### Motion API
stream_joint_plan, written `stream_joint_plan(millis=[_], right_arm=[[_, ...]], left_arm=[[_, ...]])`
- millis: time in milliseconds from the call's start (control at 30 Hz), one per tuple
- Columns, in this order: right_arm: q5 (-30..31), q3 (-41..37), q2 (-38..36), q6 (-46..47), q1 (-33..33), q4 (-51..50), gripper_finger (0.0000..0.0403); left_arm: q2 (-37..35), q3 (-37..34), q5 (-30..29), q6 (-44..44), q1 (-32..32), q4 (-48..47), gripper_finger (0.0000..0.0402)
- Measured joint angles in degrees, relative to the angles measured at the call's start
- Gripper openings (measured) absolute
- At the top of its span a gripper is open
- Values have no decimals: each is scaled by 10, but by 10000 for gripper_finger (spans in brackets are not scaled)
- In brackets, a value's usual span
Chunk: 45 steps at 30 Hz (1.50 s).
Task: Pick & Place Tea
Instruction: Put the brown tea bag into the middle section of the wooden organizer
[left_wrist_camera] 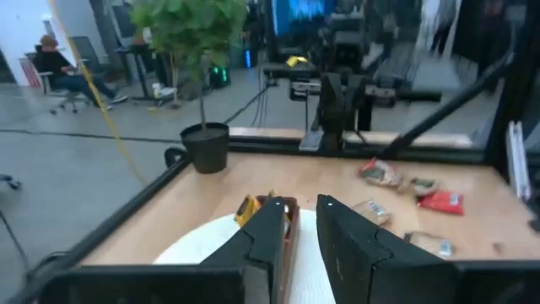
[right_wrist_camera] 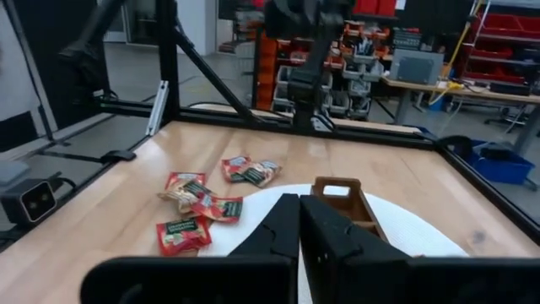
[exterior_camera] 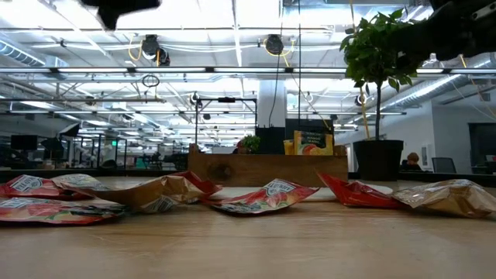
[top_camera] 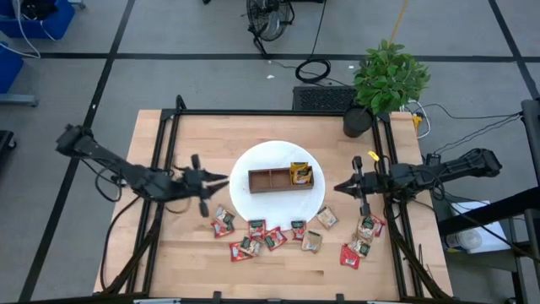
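A round white plate [top_camera: 243,201] sits at the middle of the pale wooden tabletop [top_camera: 278,253], carrying a brown three-compartment wooden tray [top_camera: 270,181]. Two yellow tea sachets stand in the tray's right-hand compartment; the other two compartments look bare.

The rest of the small flat tea sachets [top_camera: 263,236] — red and tan ones — lie scattered on the tabletop along the near side of the plate, in an arc from lower left to lower right, with a separate cluster [top_camera: 363,241] further right, below the right arm.

The left gripper [top_camera: 221,180] hovers just off the plate's left edge, pointing at the tray; its fingers [left_wrist_camera: 354,245] are slightly parted with nothing between them. The right gripper [top_camera: 340,187] hovers at the plate's right edge, facing the tray, its fingers [right_wrist_camera: 283,228] pressed together and empty.

A potted green plant [top_camera: 384,80] stands at the far right corner of the tabletop.
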Motion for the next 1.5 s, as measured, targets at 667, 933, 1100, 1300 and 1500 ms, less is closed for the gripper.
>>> stream_joint_plan(millis=[667, 933, 1100, 1300, 1500], right_arm=[[-47, 0, -42, 22, 98, -6, 0], [-46, 23, -2, 122, 117, -39, 37], [-20, 107, 131, 190, 157, -86, 140], [-4, 268, 348, 340, 187, -326, 233], [-86, 371, 518, 547, 199, -627, 224]], left_arm=[[-365, -246, 42, 30, 0, 44, 79], [-409, -246, -23, 18, 0, -43, 79], [-403, -246, -34, 8, 0, -78, 79], [-400, -246, -35, 7, 0, -76, 79], [-400, -246, -35, 7, 0, -76, 79]])
